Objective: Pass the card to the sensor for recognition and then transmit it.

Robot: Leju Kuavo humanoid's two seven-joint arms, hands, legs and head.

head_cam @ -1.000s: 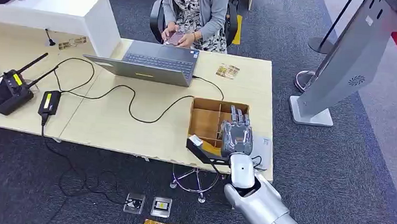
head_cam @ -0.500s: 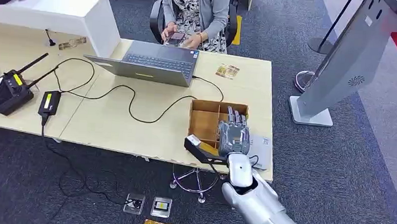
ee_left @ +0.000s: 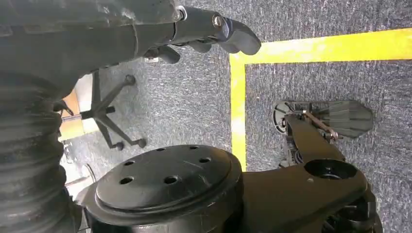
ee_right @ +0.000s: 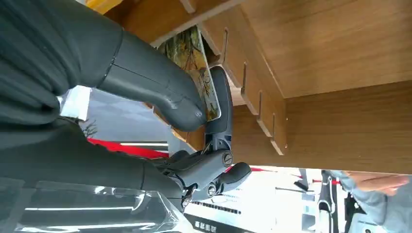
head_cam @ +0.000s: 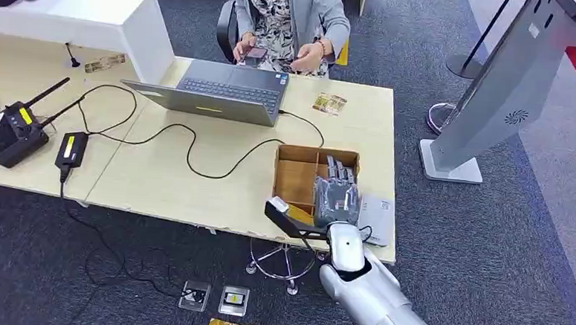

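Right hand [ee_right: 194, 121] pinching a card [ee_right: 194, 63] at the wooden box [ee_right: 330, 73].

The thick grey thumb [ee_right: 150, 82] is pressing on the printed face of the card, and a darker finger [ee_right: 221, 107] is lying against its other side, so the card is sitting edge-on between them. The other fingers [ee_right: 228, 177] are curling below, apart from the card. The card is showing a green and yellow picture and is lying just beside a slotted divider [ee_right: 252, 97] inside the box. Beyond the box's wall a person's hand [ee_right: 374, 183] is reaching in, blurred, near a bright floor with a red stripe [ee_right: 121, 144].
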